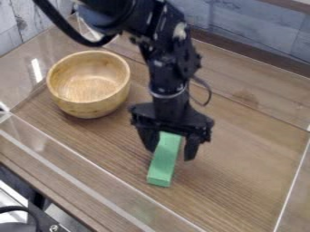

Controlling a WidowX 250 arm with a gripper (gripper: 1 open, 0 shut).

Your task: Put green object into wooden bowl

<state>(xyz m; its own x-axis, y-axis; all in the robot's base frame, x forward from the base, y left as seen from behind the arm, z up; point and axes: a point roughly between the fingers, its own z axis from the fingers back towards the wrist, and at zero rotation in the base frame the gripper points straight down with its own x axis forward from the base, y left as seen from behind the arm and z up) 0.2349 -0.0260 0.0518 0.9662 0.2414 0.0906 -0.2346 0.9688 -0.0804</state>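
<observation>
A flat, bright green block (165, 164) lies on the wooden table, front centre, its long side running toward the camera. My gripper (171, 142) points straight down over the block's far end, jaws open, one finger on each side of it. I cannot tell whether the fingers touch the block. The block rests on the table. The round, light tan wooden bowl (89, 83) stands at the back left, its hollow holding nothing, well apart from the gripper.
A clear plastic wall (72, 154) runs along the table's front and left sides, with another clear pane at the right edge (296, 186). A grey plank wall stands behind the table.
</observation>
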